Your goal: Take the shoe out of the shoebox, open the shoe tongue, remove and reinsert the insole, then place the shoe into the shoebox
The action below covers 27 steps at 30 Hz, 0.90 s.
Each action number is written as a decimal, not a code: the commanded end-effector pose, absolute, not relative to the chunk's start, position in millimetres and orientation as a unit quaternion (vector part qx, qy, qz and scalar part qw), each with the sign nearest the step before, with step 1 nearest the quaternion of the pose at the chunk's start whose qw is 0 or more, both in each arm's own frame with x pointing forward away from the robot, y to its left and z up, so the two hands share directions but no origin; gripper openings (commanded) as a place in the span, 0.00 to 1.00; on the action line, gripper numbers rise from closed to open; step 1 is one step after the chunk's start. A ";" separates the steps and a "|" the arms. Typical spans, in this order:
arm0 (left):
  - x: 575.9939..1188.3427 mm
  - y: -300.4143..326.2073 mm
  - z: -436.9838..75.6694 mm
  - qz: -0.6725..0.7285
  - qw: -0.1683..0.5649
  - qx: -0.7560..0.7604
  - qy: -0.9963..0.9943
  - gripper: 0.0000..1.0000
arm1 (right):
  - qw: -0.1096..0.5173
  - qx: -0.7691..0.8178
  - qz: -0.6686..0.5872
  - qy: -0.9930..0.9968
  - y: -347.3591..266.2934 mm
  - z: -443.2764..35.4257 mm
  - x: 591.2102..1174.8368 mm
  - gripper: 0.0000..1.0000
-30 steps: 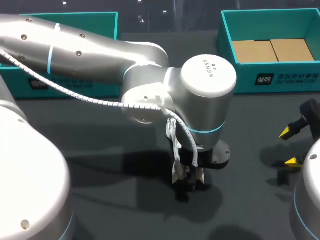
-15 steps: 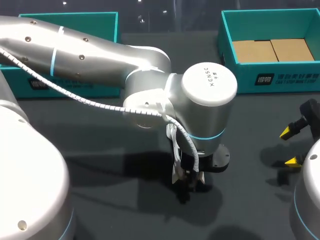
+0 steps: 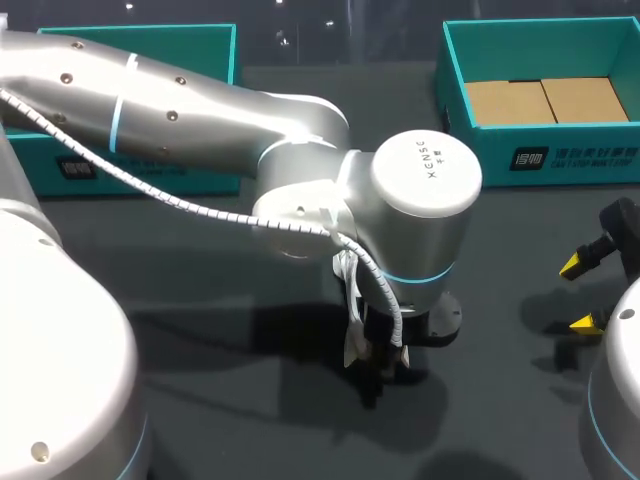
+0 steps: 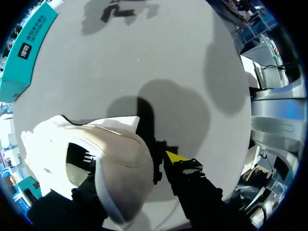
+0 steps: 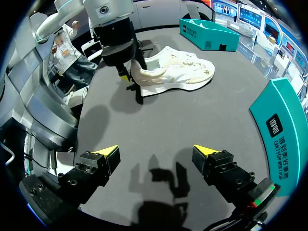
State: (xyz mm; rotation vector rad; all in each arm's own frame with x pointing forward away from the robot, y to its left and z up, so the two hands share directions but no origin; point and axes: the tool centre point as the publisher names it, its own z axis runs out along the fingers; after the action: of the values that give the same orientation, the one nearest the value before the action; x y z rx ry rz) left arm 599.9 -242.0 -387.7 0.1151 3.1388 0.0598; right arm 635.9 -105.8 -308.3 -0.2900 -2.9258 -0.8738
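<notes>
Shoe (image 5: pixel 174 72) out on the surface (image 3: pixel 210 290), folks, well apart from the shoebox (image 3: pixel 600 158). We have the white trainer sitting upright on its sole around the middle, heel to the near side, toe pointing away to the far side. From above we barely catch it, because our left arm (image 3: pixel 200 110) sweeps in from the left and covers it. Our left tool (image 3: pixel 378 360) points straight down right at the heel, and its wrist camera looks over the rounded heel and into the shoe's opening. Whether that tool is pinching the heel or merely sitting against it, we cannot tell. A dark strip (image 5: pixel 139 94) lies on the surface just beside the heel. Over on the right, near side, our right tool (image 5: pixel 156 154) hangs above the surface, spread wide, well apart from the shoe. The teal shoebox sits at the far right, open top up, brown cardboard (image 3: pixel 545 100) on its floor. A second teal box (image 5: pixel 211 41) sits at the far left, beyond the toe
</notes>
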 end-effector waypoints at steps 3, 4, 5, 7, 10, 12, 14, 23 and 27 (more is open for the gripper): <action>600.0 -243.1 -392.3 0.017 -0.003 0.035 0.999 0.43 | 0.036 -0.095 -0.284 -0.954 -105.9 -307.8 634.2 1.00; 600.0 -243.5 -392.9 0.017 -0.003 0.034 0.999 0.41 | 0.036 -0.095 -0.284 -0.954 -105.9 -307.8 634.2 1.00; 600.1 -244.1 -393.5 0.017 -0.004 0.034 0.999 0.40 | 0.036 -0.095 -0.284 -0.954 -105.9 -307.8 634.2 1.00; 599.9 -245.0 -394.5 0.017 -0.005 0.033 0.999 0.38 | 0.036 -0.095 -0.284 -0.954 -105.9 -307.8 634.2 1.00; 599.5 -245.8 -395.1 0.016 -0.007 0.033 0.999 0.28 | 0.036 -0.095 -0.284 -0.954 -105.9 -307.8 634.2 1.00; 599.2 -246.0 -395.3 0.016 -0.007 0.032 0.999 0.14 | 0.036 -0.095 -0.284 -0.954 -105.9 -307.8 634.2 1.00; 598.8 -246.3 -395.6 0.015 -0.008 0.033 0.999 0.00 | 0.036 -0.095 -0.284 -0.954 -105.9 -307.8 634.2 1.00; 595.1 -242.5 -386.1 0.008 -0.011 0.036 0.999 0.00 | 0.036 -0.095 -0.284 -0.954 -105.9 -307.8 634.2 1.00; 597.6 -238.3 -371.5 0.006 -0.007 0.035 0.999 0.00 | 0.036 -0.095 -0.284 -0.954 -105.9 -307.8 634.2 1.00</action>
State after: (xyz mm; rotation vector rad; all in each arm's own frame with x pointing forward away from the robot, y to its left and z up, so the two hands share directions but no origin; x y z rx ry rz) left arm 596.5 -247.3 -388.0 0.1083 3.1604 0.0321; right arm 635.9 -105.8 -308.3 -0.2900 -2.9258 -0.8738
